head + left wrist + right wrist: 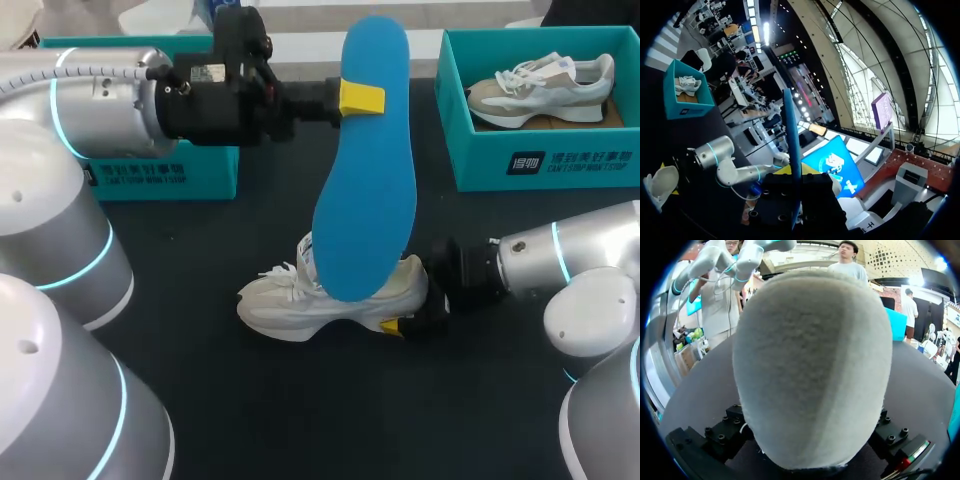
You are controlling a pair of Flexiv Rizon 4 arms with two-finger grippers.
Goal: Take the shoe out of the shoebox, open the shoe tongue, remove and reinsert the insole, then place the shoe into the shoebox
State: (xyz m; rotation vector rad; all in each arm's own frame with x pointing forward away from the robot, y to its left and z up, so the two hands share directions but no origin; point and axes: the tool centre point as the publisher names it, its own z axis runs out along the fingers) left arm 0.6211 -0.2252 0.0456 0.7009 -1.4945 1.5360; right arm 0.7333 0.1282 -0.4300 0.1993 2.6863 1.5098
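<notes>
A blue insole (365, 180) hangs upright over the middle of the table, with my left gripper (360, 98) shut on its upper part. In the left wrist view the insole (792, 140) shows edge-on, rising from that gripper (796, 187). Below it a cream sneaker (320, 298) lies on the dark table with its toe to the left. My right gripper (405, 322) is low at the sneaker's heel. That fuzzy heel (812, 365) fills the right wrist view. In the left wrist view the sneaker (659, 186) lies far below.
A teal shoebox (545, 165) at the back right holds a second sneaker (545, 88). Another teal shoebox (160, 175) stands at the back left, partly behind my left arm. In the left wrist view the box with the sneaker (687, 100) stands beyond my right arm (715, 152).
</notes>
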